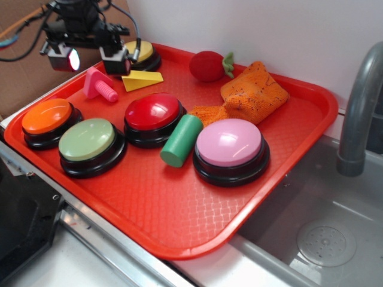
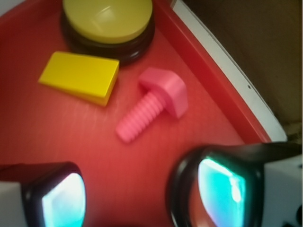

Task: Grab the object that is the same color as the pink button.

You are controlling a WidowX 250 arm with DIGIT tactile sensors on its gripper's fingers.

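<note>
1. White wall behind; a red tray (image 1: 179, 215) sits on a steel worktop beside a sink with a grey faucet (image 1: 359, 113).
2. Gripper (image 1: 91, 60) hangs over the tray's far left corner, its fingers (image 2: 57, 196) spread apart with nothing between them; both pads show at the bottom edge of the wrist view.
3. The hot-pink peg toy (image 1: 99, 84) lies on the tray floor directly below and between the open fingers, untouched. In the wrist view the toy (image 2: 154, 101) lies on its side, ribbed shaft pointing toward the left finger, blocky head toward the tray rim.
4. Just beside the toy: a yellow wedge (image 1: 141, 79), and behind that a yellow button (image 1: 142, 54).
5. The pink button (image 1: 230, 146) sits well apart, toward the tray's near right side, with a green cylinder (image 1: 181, 141) leaning against it.
6. Also on the tray: red button (image 1: 153, 116), green button (image 1: 90, 143), orange button (image 1: 49, 119), orange cloth (image 1: 248, 95), red plush fruit (image 1: 208, 66).
</note>
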